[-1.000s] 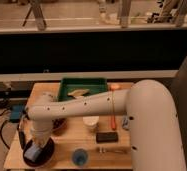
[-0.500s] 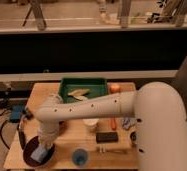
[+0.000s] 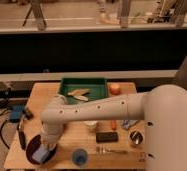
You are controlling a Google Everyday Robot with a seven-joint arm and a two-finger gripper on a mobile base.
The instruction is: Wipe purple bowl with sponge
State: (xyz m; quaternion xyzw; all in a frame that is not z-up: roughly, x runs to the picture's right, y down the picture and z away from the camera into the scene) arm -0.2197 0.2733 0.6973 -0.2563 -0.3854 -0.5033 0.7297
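- Dark purple bowl point(image 3: 34, 146) sits at the front-left corner of the surface point(image 3: 42, 95), close to both the front and left edges.
- Light-blue sponge point(image 3: 41, 156) lies inside the bowl, directly beneath the gripper point(image 3: 48, 147), which is lowered over the bowl's right half.
- Fingers: shut; whether they pinch the sponge is not visible.
- Step in hand, as judged: the wiping contact itself, sponge down against the bowl's inner face.
- Next move calls for: short sweeps around the bowl's interior with light downward pressure, so the bowl does not slide.
- Blue cup point(image 3: 79, 156) stands just right of the fingers, near the front edge; a wide rightward sweep risks knocking it.
- Black block point(image 3: 107, 136) and a utensil point(image 3: 109, 149) lie farther right, well apart from the fingers.
- Green tray point(image 3: 84, 92) sits behind the fingers, at the far side.
- Open room: bare surface behind the bowl; none in front.
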